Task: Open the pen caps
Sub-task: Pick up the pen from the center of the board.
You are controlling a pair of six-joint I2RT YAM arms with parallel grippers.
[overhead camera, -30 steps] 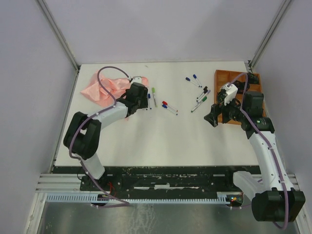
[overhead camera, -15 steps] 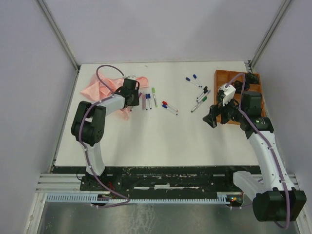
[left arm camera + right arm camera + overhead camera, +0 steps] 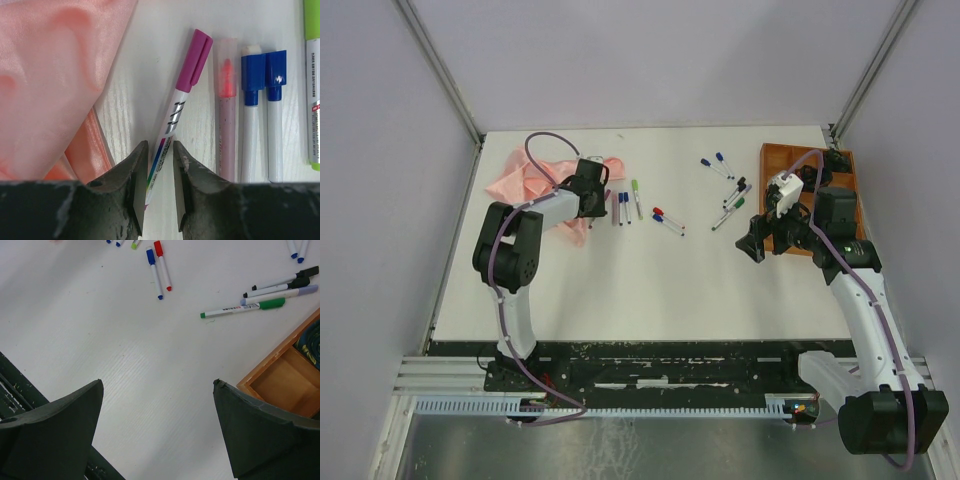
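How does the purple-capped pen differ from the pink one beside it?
The purple-capped pen has a solid cap and white printed barrel; the pink pen has a see-through cap and pinkish barrel. The purple-capped pen slants, its tail between the left gripper's fingers; the pink pen lies straight, outside them. Both are capped.

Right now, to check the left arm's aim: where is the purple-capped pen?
In the left wrist view, the purple-capped pen lies just right of the pink cloth and left of a pink pen, its tail between the fingers of the left gripper.
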